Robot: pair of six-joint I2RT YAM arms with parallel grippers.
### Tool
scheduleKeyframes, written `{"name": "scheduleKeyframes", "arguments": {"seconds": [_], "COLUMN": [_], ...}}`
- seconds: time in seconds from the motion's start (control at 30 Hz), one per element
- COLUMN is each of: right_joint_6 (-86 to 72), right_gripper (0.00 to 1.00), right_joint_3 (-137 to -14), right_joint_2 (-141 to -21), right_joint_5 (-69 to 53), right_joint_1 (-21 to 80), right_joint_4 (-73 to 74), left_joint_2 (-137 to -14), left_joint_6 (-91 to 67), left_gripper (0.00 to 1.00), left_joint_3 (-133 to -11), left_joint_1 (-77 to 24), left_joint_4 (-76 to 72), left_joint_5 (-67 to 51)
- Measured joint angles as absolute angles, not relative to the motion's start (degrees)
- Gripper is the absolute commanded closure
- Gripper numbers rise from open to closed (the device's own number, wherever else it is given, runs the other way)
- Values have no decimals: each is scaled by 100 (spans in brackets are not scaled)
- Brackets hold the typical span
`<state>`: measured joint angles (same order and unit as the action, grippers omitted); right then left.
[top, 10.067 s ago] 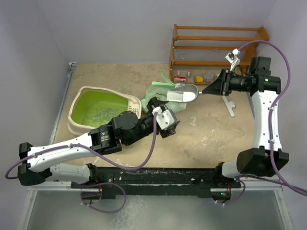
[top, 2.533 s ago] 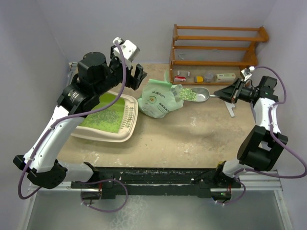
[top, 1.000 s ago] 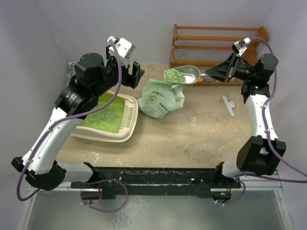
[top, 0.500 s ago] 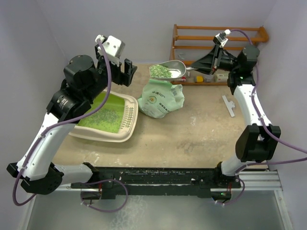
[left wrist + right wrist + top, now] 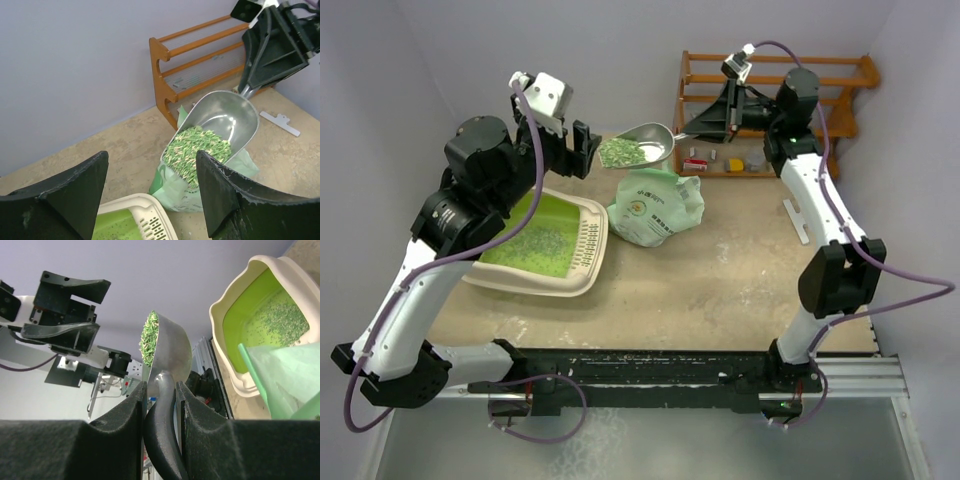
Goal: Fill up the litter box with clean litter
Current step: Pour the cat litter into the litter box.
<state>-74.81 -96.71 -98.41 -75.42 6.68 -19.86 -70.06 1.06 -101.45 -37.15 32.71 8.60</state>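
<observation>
Partly hidden behind the left arm: litter box [image 5: 586, 245] at the table's left, only a thin scatter of litter [image 5: 545, 243] on its green floor. Raised above the bag [image 5: 658, 205], scoop [image 5: 645, 140] heaped with more litter, handle pinched tight in the right gripper [image 5: 160, 390]. Left gripper [image 5: 582, 148] spread wide, empty, just beside the scoop.

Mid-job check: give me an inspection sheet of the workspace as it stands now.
Surface: tan table, mottled.
Job's things: litter box at left, holding a thin scatter of clean litter; more is heaped in the metal scoop, raised, not yet over the box; green printed bag beside the box.
Clutter: white clip; small items on the rack.
Grippers: left gripper open, near the scoop; right gripper shut on its handle.
Cables: purple cables along both arms.
Surroundings: wooden rack, pale walls.
</observation>
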Motion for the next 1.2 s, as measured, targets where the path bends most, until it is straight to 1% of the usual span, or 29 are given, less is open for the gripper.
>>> {"name": "scheduleKeyframes", "arguments": {"seconds": [0.2, 0.53, 0.77, 1.03, 1.2], "right_joint_6": [-6864, -6302, -5033, -3885, -3439], "right_gripper": [100, 100, 100, 100, 100], "right_joint_3": [-10221, -11297, -12529, -13371, -13668], "right_joint_2": [-10366, -11275, -11928, -12477, -12750], "right_joint_5": [-7402, -7271, -6969, -6565, -6326], "right_joint_1": [1140, 1730, 2108, 2526, 2792], "right_joint_4": [-1262, -578, 659, 1846, 2233], "left_joint_2": [-7006, -7006, -7000, -6845, -6598], "left_joint_6": [106, 108, 119, 130, 126], "left_gripper": [32, 32, 33, 33, 33], "left_joint_3": [-10210, -10213, -10210, -10025, -9708], "left_joint_1": [-3715, -3715, -3715, -3715, -3715], "left_joint_4": [3275, 3374, 3465, 3557, 3590], "left_joint_5": [860, 904, 1079, 1481, 1855]}}
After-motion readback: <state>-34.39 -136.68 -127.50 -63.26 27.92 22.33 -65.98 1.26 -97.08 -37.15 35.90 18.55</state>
